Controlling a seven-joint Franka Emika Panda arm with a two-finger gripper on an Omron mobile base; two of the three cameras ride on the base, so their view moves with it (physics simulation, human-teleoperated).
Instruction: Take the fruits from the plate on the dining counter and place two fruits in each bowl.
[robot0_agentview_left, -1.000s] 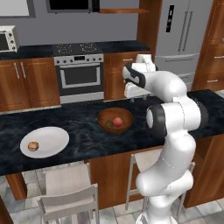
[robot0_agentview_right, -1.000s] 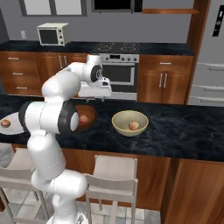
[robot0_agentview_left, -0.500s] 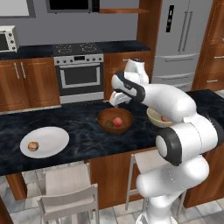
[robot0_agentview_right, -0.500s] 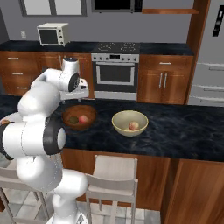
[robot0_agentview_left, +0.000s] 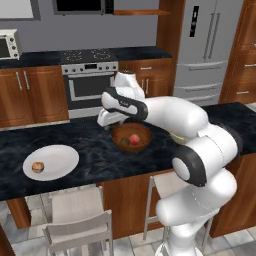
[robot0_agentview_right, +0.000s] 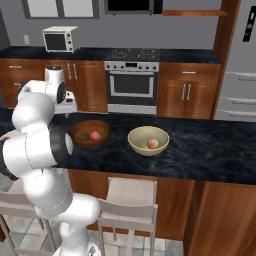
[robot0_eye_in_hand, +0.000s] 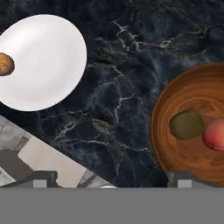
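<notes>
Gripper (robot0_eye_in_hand: 109, 186) is open & empty, tips wide apart at bottom of hand view, over bare counter (robot0_eye_in_hand: 118, 83) btwn plate and wood bowl. Plate (robot0_eye_in_hand: 48, 65) upper left, w/ tan fruit (robot0_eye_in_hand: 5, 64) at its left edge. Wood bowl (robot0_eye_in_hand: 197, 127) at right has dark fruit (robot0_eye_in_hand: 186, 125) + pink fruit (robot0_eye_in_hand: 214, 134), touching. Cream bowl (robot0_agentview_right: 148, 140) centre of right base view holds one fruit (robot0_agentview_right: 153, 143).

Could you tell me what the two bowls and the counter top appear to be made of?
Left bowl: likely wood, reddish-brown with ring-like grain, smooth. Right bowl: cream-beige, plain and even, possibly ceramic or plastic. Dining counter top: black stone-like slab with white veins, polished look.
</notes>
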